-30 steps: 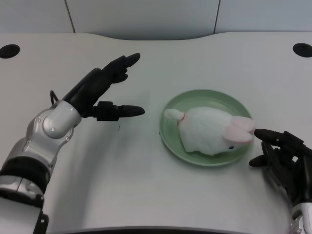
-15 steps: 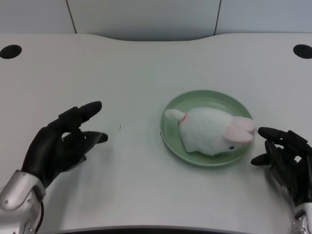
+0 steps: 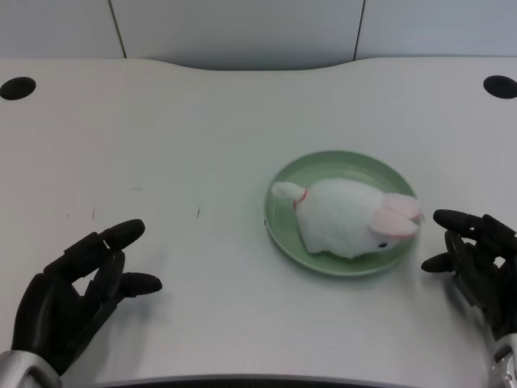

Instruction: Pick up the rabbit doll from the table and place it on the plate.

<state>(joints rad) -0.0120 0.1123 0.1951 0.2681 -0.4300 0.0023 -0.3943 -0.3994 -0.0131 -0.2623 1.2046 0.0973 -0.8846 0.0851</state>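
Head view, and the rabbit doll [image 3: 349, 227] is lying on its side on the green plate [image 3: 339, 166], body well inside the rim, pink ears toward the right edge, little tail toward the left. By the look of things the placing is done.

Left hand [image 3: 77, 303] sits low at the near left corner of the white table [image 3: 202, 121], fingers half curled, palm empty, gripping nothing at all. Right hand [image 3: 477, 259] waits just beside the plate's right rim, fingertips close to the doll's ears but, as far as this angle lets me judge, not touching them.

What could still spoil it? The doll's head end lies close to the right rim, so any nudge from that side could roll the soft body over the lip and off the plate. A sweep of the left arm back across the table could also catch the plate and slide it.

Doll against working hand: well apart, the doll up and to the right, bare tabletop between them, no contact.
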